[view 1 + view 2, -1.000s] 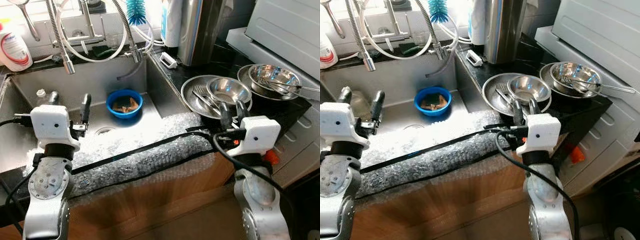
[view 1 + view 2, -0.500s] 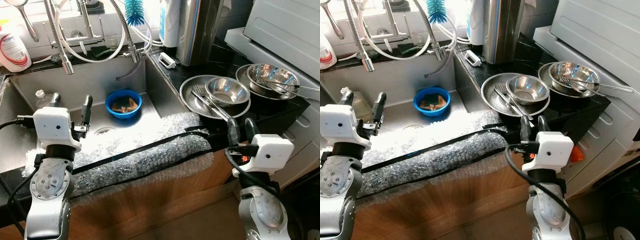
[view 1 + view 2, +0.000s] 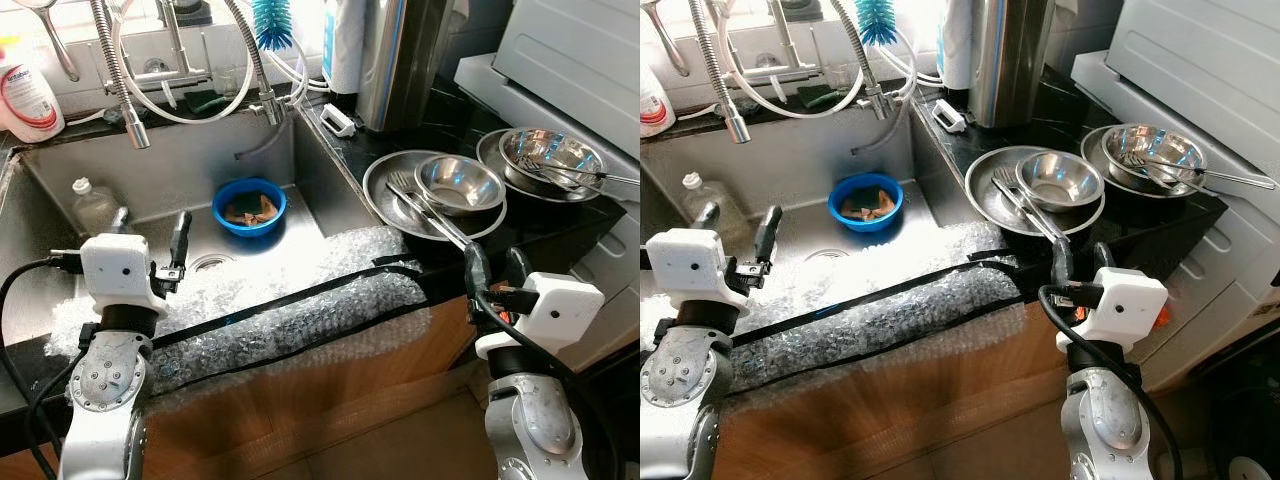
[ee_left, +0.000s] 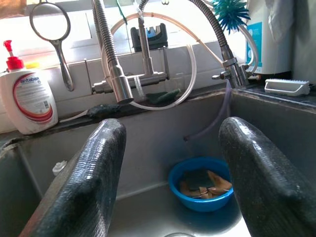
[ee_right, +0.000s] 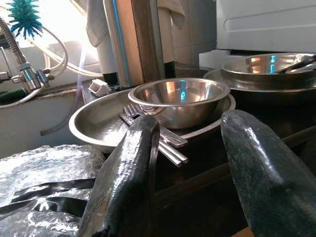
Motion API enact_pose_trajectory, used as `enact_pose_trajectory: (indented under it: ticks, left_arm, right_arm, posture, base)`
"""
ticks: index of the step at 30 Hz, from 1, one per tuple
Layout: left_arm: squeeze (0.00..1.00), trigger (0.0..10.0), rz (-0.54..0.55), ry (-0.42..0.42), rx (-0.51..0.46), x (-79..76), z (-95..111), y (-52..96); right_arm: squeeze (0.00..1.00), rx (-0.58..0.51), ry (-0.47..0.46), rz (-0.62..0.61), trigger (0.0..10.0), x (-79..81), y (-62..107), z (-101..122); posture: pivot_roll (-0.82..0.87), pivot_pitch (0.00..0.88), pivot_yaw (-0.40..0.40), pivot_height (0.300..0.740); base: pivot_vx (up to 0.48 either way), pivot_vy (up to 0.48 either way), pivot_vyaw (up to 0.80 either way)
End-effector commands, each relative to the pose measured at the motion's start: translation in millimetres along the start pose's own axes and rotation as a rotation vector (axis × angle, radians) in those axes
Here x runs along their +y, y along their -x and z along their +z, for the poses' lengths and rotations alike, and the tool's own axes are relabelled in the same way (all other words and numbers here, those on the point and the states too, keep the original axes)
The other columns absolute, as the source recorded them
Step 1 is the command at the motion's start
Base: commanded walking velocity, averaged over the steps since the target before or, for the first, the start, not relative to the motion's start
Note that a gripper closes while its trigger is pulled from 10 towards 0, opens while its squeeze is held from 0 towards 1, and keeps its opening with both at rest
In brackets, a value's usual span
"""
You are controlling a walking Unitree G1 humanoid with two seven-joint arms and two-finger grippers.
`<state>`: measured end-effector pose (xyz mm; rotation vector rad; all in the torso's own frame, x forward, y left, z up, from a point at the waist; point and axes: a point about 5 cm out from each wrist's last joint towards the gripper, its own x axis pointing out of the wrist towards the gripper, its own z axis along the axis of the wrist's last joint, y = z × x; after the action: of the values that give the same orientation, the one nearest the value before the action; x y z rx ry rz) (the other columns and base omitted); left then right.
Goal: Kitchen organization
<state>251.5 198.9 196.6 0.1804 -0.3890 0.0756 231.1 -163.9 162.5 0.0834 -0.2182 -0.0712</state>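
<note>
Dishware sits on the dark desk (image 3: 470, 130) right of the sink (image 3: 60, 290): a wide steel plate (image 3: 385, 195) carrying a small bowl (image 3: 458, 183) and cutlery (image 3: 425, 212), with a second bowl (image 3: 548, 152) near the far right corner. Right claw (image 3: 491, 268) hangs at the desk's front edge, fingers apart, empty. Left claw (image 3: 150, 240), also apart, hovers over the sink near a blue bowl (image 3: 248, 205). Recommended: approach the small bowl's rim squarely and avoid dragging the cutlery.
</note>
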Motion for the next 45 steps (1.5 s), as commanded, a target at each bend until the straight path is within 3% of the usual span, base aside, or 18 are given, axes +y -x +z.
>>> enact_pose_trajectory:
  ticks: [1,21,22,23,30,36,45]
  left_arm:
    - [0.00,10.0,-0.010,0.008,-0.013,-0.5,2,1.0]
    - [0.00,10.0,-0.011,0.009,-0.006,-0.7,-2,3.9]
    - [0.00,10.0,-0.001,0.049,-0.001,-2.8,-2,8.6]
    - [0.00,10.0,0.004,0.066,0.000,-3.7,-1,9.7]
    - [0.00,10.0,0.002,0.071,-0.013,-6.1,1,6.8]
    - [0.00,10.0,0.004,0.068,-0.023,-4.8,3,6.0]
    - [0.00,10.0,0.009,0.062,-0.022,-3.2,3,5.4]
  right_arm:
    - [0.00,0.010,0.004,-0.002,10.0,-0.9,1.3,-3]
    - [0.00,0.006,0.011,0.001,10.0,-1.6,0.8,-2]
    - [0.00,0.029,-0.112,0.141,10.0,16.0,1.0,-2]
    - [0.00,0.030,-0.162,0.204,10.0,24.2,0.9,0]
    - [0.00,-0.014,-0.154,0.215,10.0,25.9,-6.5,11]
    - [0.00,0.021,-0.146,0.207,10.0,23.3,-4.1,3]
    - [0.00,0.098,-0.334,0.154,10.0,17.8,-2.7,-9]
  posture:
    - [0.00,0.091,-0.003,0.740]
    - [-0.01,0.089,-0.004,0.740]
    - [-0.01,0.095,-0.013,0.740]
    - [-0.01,0.095,-0.013,0.740]
    - [-0.01,0.102,-0.016,0.740]
    - [-0.01,0.107,-0.015,0.740]
    - [-0.01,0.114,-0.013,0.740]
  base:
    - [0.000,0.000,0.00]
    - [0.000,0.000,0.00]
    - [0.000,0.000,0.00]
    - [0.000,0.000,0.00]
    - [0.000,0.000,0.00]
    - [0.000,0.000,0.00]
    - [0.000,0.000,0.00]
